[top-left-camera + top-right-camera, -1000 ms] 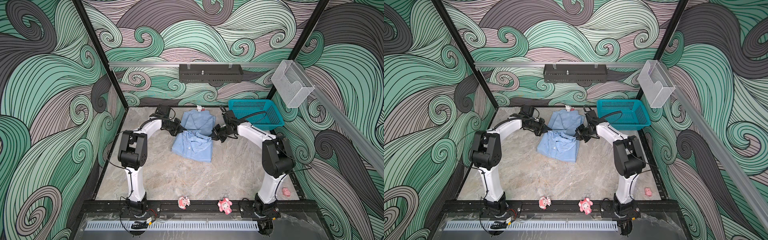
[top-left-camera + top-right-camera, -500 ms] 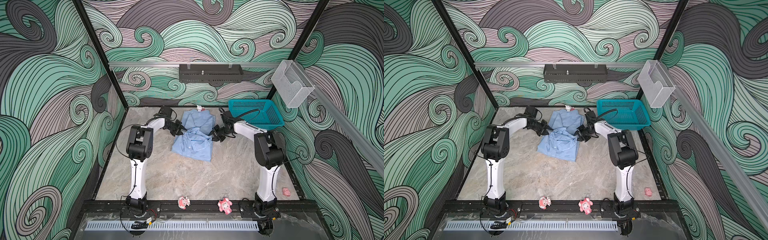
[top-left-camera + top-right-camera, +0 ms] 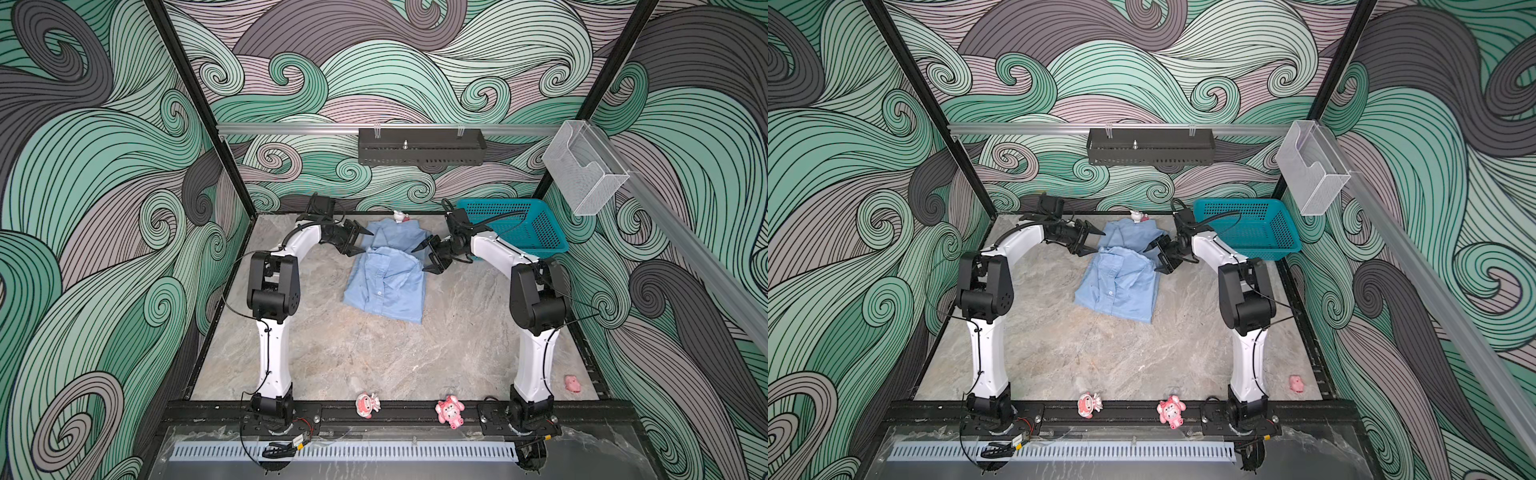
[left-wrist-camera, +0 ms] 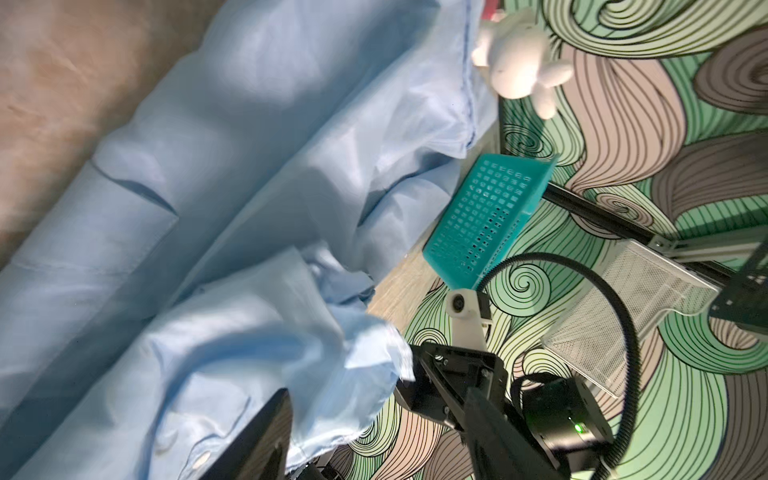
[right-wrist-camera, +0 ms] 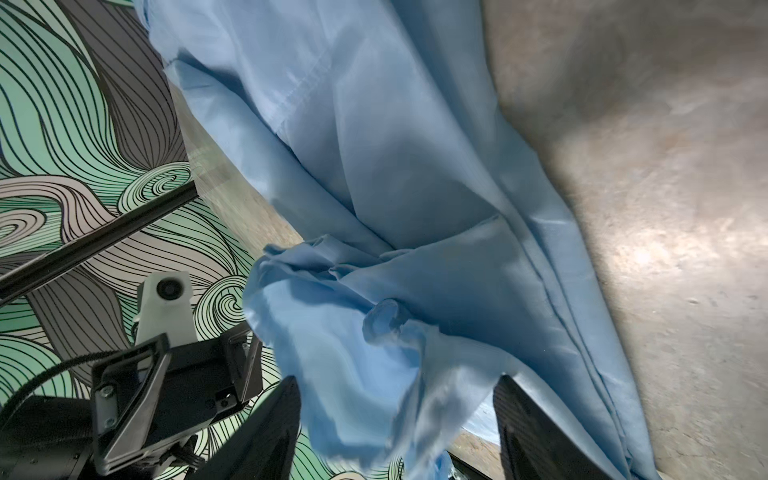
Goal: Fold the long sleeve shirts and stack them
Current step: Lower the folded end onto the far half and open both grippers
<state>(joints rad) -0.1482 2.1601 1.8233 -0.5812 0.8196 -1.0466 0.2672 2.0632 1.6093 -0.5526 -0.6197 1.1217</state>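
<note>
The light blue button-up shirt (image 3: 386, 286) lies on the marbled table (image 3: 374, 357) toward its far edge, midway between the two arms. Its near part is flat with the buttons up, and a rumpled fold crosses it where the grippers stand. The left gripper (image 3: 362, 243) sits at the shirt's left edge with its jaws spread wide and nothing clamped. The right gripper (image 3: 420, 260) sits at the right edge, also spread wide. In the right wrist view, loose cloth (image 5: 374, 353) bunches in the gap between its fingers (image 5: 536, 436) without being pinched. A small white figurine (image 3: 400, 216) sits just beside the shirt's far end. A teal perforated basket (image 3: 540, 245) stands in the far right corner.
</note>
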